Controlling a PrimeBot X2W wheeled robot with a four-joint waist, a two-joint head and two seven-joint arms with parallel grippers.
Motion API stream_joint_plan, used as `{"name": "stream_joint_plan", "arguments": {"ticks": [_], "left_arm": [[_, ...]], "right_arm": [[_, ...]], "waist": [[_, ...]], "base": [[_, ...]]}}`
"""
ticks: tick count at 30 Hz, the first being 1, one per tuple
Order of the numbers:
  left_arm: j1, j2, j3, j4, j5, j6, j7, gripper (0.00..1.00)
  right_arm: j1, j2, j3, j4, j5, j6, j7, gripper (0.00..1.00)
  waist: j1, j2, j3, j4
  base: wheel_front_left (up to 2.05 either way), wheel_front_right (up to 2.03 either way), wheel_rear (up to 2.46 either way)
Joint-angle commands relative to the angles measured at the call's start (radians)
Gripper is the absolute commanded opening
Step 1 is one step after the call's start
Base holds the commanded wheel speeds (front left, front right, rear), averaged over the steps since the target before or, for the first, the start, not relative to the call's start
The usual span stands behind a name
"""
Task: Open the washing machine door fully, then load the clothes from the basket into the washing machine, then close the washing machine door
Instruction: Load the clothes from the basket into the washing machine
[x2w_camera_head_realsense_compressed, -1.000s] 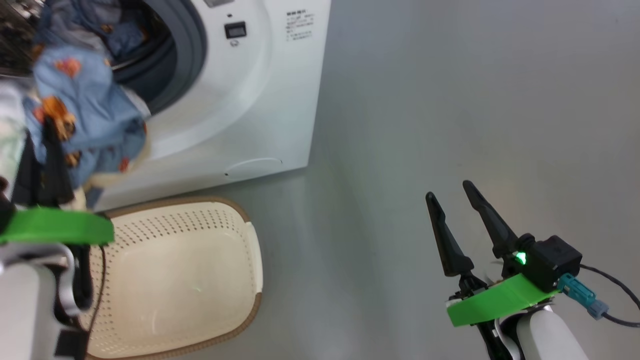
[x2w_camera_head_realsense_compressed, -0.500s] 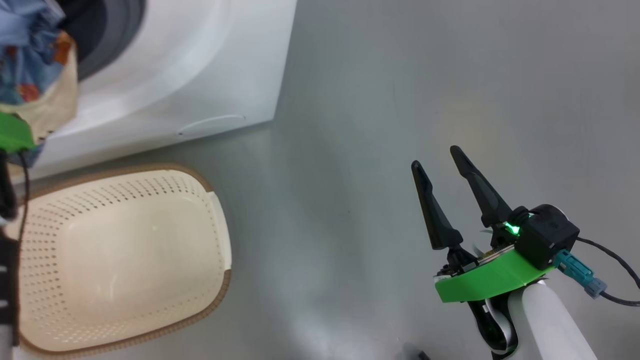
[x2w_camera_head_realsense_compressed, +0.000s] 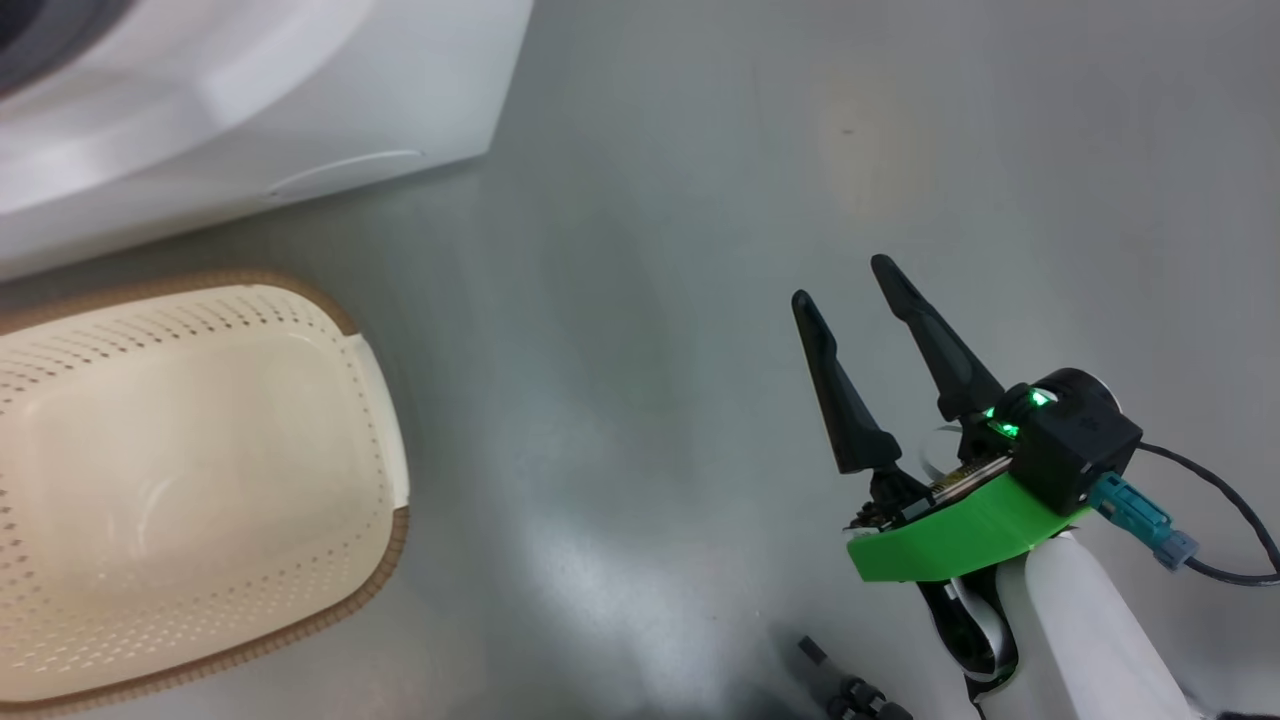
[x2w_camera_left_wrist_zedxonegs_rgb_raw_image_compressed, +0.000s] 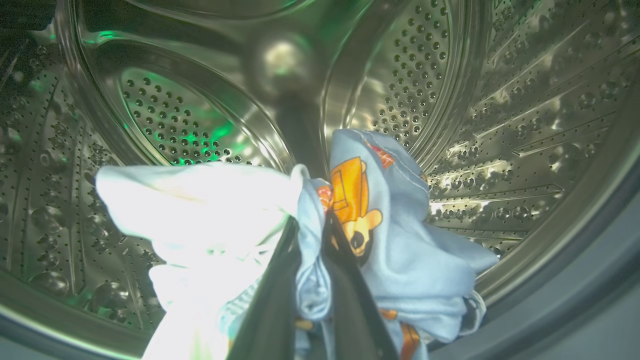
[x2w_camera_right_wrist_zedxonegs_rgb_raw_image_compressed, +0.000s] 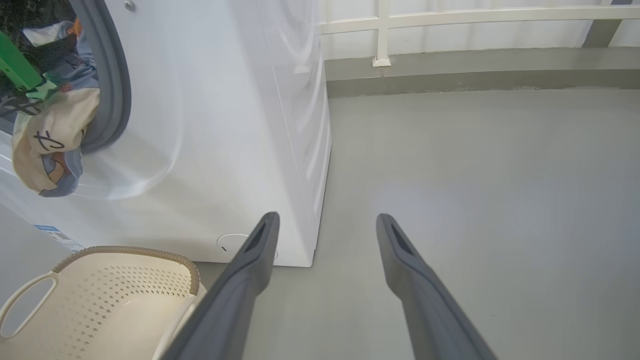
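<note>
left gripper: fingers pinched narrow on the clothes, a blue printed piece and a white garment bunched between them. The bundle is inside the drum and not yet let go. In the right wrist view a cream piece, likely part of the same load, hangs out over the gasket, so not everything is past the lip. right gripper: fingers spread wide, holding nothing, parked over bare floor, well apart from the washer and off to the right of the basket. The basket sits on the floor just in front of the washer. The part that shows has nothing in it, so I read this as the last or only load. Status, my read: the door step is done at least enough to get an arm in, since the mouth is unobstructed; can't tell how far the door swung. Loading is partway: the carry-in is done, and the drop and tucking in the trailing piece are left. After that, pull the left arm out and shut the door. Risk: trailing cloth gets caught in the seal on closing.
</note>
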Motion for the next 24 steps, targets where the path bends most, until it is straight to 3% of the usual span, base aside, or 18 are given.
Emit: {"name": "stream_joint_plan", "arguments": {"ticks": [1, 16, 24], "left_arm": [[-0.036, 0.056, 0.022, -0.013, 0.017, -0.010, -0.006, 0.00], [-0.263, 0.102, 0.037, 0.060, 0.066, -0.009, -0.006, 0.00], [-0.297, 0.092, 0.031, 0.062, 0.086, -0.012, -0.006, 0.00]], "right_arm": [[0.005, 0.005, 0.028, -0.025, 0.005, 0.002, -0.005, 1.00], [0.003, 0.005, 0.049, -0.022, -0.001, 0.002, -0.005, 1.00], [-0.009, 0.005, 0.050, -0.025, -0.004, 0.002, -0.005, 1.00]], "waist": [[0.0000, 0.0000, 0.026, -0.019], [0.0000, 0.0000, 0.094, -0.053], [0.0000, 0.0000, 0.121, -0.047]], "base": [[0.00, 0.00, 0.00], [0.00, 0.00, 0.00], [0.00, 0.00, 0.00]]}}
